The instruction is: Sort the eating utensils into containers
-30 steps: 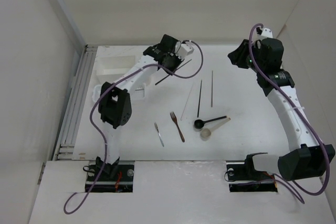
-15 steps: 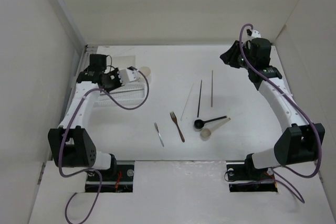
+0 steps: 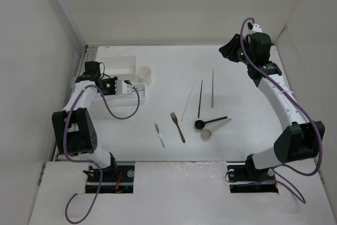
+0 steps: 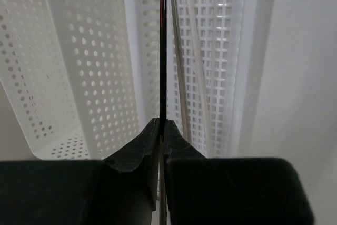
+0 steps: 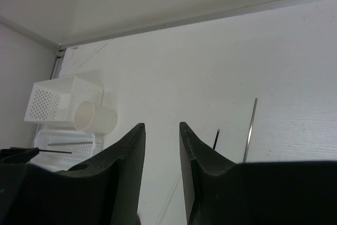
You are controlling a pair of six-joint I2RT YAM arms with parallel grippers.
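Observation:
My left gripper (image 3: pixel 117 86) is shut on a dark chopstick (image 4: pixel 161 51) and holds it lengthwise over the slotted tray (image 3: pixel 131 97). In the left wrist view the jaws (image 4: pixel 162 122) pinch the stick, and pale chopsticks (image 4: pixel 197 77) lie in the tray (image 4: pixel 226 51). My right gripper (image 3: pixel 231 51) is open and empty, high at the back right; it also shows in the right wrist view (image 5: pixel 160 127). On the table lie a dark chopstick (image 3: pixel 200 98), a metallic chopstick (image 3: pixel 212 89), a pale chopstick (image 3: pixel 187 104), a brown fork (image 3: pixel 177 126), a grey fork (image 3: pixel 159 134), a black spoon (image 3: pixel 209 121) and a beige spoon (image 3: pixel 210 130).
A perforated white box (image 3: pixel 117 66) stands behind the tray, and a short round cup (image 3: pixel 145 74) lies beside it. Both show in the right wrist view, the box (image 5: pixel 58 98) and the cup (image 5: pixel 95 117). White walls close in the table at the left, back and right.
My left arm has swung from the table's back middle to the left, carrying the dark chopstick over the slotted tray. My right gripper has shifted slightly back and left.

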